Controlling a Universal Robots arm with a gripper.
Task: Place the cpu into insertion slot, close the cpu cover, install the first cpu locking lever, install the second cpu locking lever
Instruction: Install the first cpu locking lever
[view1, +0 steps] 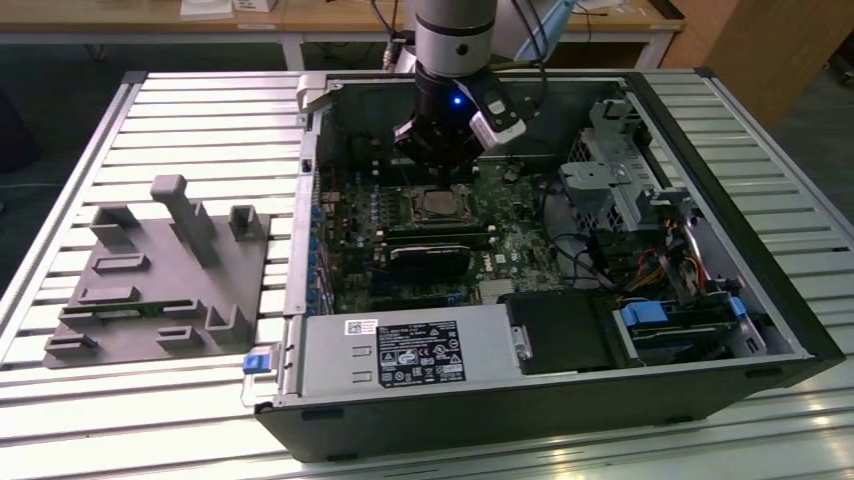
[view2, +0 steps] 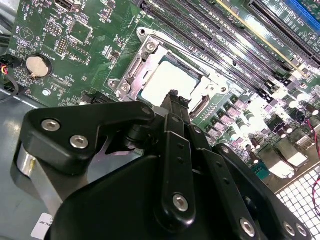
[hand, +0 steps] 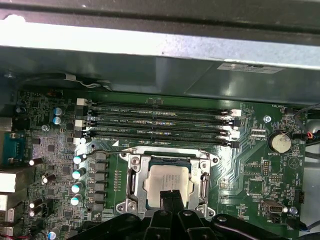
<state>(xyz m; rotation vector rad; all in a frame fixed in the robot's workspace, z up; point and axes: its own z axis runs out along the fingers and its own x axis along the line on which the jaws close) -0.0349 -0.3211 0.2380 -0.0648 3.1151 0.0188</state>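
The cpu (hand: 169, 181) lies flat in the insertion slot (hand: 132, 181) in the middle of the green motherboard, its silvery top facing up. A metal cover frame lies flat around it in both wrist views. A thin wire lever (hand: 114, 150) runs along one edge of the socket. My gripper (hand: 172, 196) hangs just above the near edge of the cpu (view2: 167, 80), its fingers together with nothing between them. In the exterior view my gripper (view1: 438, 170) reaches down into the open computer case right above the cpu (view1: 435, 207).
Long black memory slots (hand: 160, 122) run beside the socket, and a coin battery (hand: 280, 142) sits farther off. A black card (view1: 427, 255), the power supply (view1: 400, 350) and a drive cage (view1: 614, 190) fill the case. A grey fixture (view1: 160, 270) stands on the exterior view's left.
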